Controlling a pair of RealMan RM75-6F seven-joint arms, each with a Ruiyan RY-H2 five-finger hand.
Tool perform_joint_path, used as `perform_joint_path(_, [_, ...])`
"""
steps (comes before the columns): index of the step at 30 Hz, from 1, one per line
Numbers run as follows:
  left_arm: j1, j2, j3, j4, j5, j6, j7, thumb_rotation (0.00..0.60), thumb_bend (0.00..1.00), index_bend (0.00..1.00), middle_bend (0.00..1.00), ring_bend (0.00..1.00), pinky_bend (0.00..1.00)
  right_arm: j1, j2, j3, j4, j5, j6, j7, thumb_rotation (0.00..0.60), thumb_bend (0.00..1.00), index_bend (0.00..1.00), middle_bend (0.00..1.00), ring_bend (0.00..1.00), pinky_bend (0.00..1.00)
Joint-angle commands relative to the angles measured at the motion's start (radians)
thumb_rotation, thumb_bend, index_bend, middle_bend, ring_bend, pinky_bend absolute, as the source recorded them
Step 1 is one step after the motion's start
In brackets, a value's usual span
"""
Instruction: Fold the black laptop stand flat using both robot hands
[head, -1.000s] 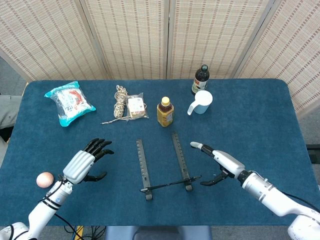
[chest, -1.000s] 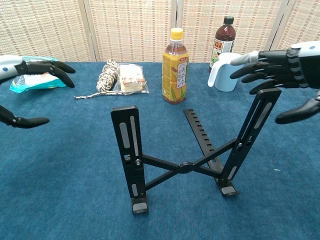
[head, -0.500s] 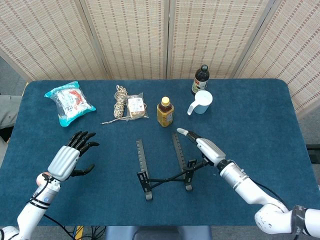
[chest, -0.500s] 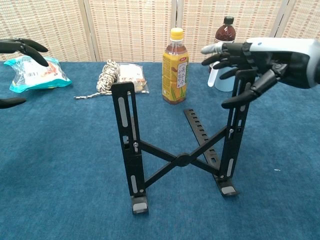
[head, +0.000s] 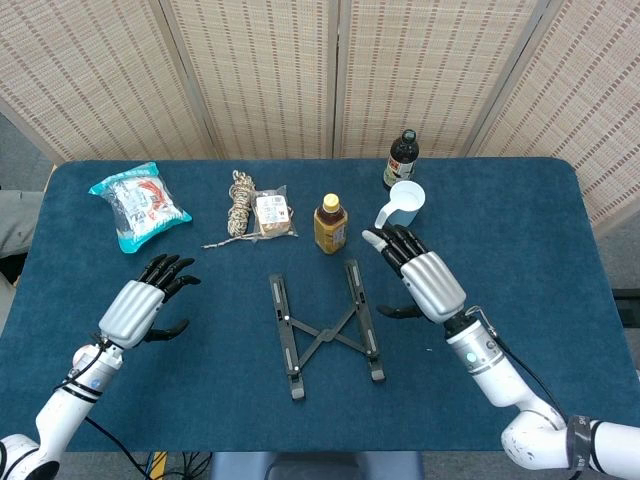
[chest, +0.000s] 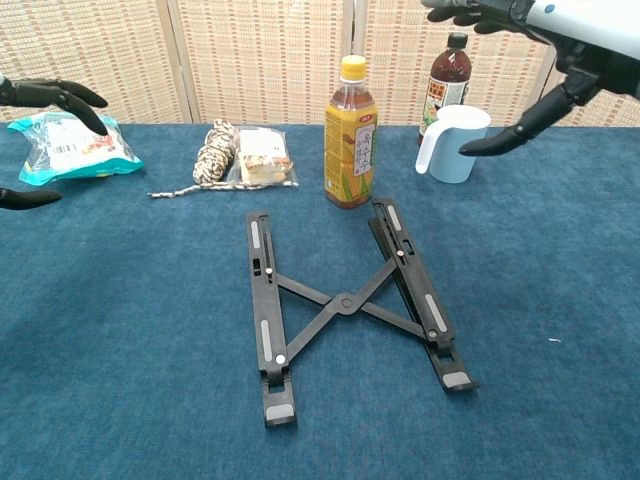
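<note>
Black laptop stand (head: 321, 333) lies flat on the blue surface (head: 520, 250); left robot hand (head: 140, 306) and right robot hand (head: 425, 280) hover wide, empty. Next, press both rails together evenly.

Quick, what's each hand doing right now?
Left hand: open, holding nothing, clear of the laptop stand.
Right hand: open, holding nothing, raised beside the stand.

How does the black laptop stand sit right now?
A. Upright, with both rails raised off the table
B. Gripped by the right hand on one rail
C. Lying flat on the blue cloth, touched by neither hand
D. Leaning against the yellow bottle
C: the black laptop stand lies flat on the cloth, while the left hand and right hand hover open, clear of it.
</note>
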Motion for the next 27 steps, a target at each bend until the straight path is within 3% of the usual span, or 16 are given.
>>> perform_joint_path(1, [-0.036, -0.010, -0.006, 0.043, 0.001, -0.055, 0.001, 0.600, 0.25, 0.23, 0.08, 0.01, 0.00, -0.009, 0.070, -0.065, 0.015, -0.104, -0.027, -0.071, 0.600, 0.04, 0.00, 0.08, 0.00, 0.05])
perform_joint_path(6, [-0.080, -0.044, -0.009, 0.120, 0.008, -0.120, -0.017, 0.600, 0.25, 0.23, 0.08, 0.01, 0.00, -0.012, 0.091, -0.133, 0.057, -0.195, -0.071, -0.184, 0.600, 0.00, 0.00, 0.08, 0.00, 0.05])
perform_joint_path(14, [-0.157, -0.136, 0.000, 0.268, 0.053, -0.201, -0.059, 0.600, 0.25, 0.20, 0.08, 0.01, 0.00, -0.018, 0.011, -0.185, 0.172, -0.310, -0.087, -0.291, 0.600, 0.00, 0.00, 0.08, 0.00, 0.05])
perform_joint_path(21, [-0.194, -0.204, -0.002, 0.364, 0.057, -0.225, -0.107, 0.600, 0.25, 0.18, 0.08, 0.01, 0.00, -0.032, -0.099, -0.192, 0.300, -0.337, -0.086, -0.335, 0.600, 0.00, 0.00, 0.01, 0.00, 0.00])
perform_joint_path(27, [-0.199, -0.228, 0.004, 0.408, 0.045, -0.232, -0.142, 0.600, 0.25, 0.17, 0.08, 0.01, 0.00, -0.037, -0.222, -0.185, 0.438, -0.366, -0.060, -0.350, 0.600, 0.00, 0.00, 0.00, 0.00, 0.00])
